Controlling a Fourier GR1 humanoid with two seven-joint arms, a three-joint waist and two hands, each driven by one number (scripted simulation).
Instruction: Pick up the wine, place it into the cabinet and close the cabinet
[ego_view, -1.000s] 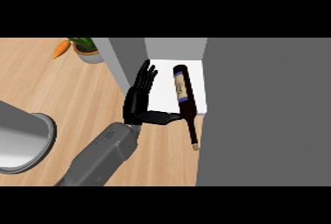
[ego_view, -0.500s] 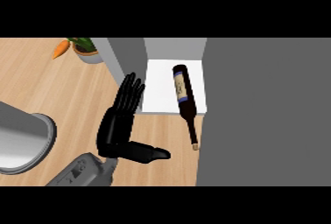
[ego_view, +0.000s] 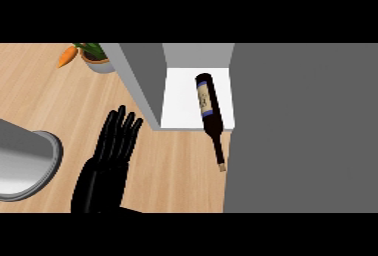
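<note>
The dark wine bottle (ego_view: 209, 107) lies on its side on the cabinet's white floor (ego_view: 181, 100), base toward the back. Its neck sticks out past the front edge over the wooden counter. The cabinet's large grey door (ego_view: 303, 125) stands open at the right, just beside the bottle. My left hand (ego_view: 111, 155) shows at the lower left, open with straight fingers pointing up. It is apart from the bottle, left of it and lower, and holds nothing. My right hand shows nowhere.
The cabinet's grey side wall (ego_view: 140, 80) stands between my hand and the shelf. A round grey metal pot (ego_view: 22, 165) sits at the left edge. A small potted plant (ego_view: 96, 57) and an orange carrot (ego_view: 66, 56) are at the back left.
My left hand has drawn back down and to the left, away from the bottle. Its forearm has left the view. The bottle has not moved.
</note>
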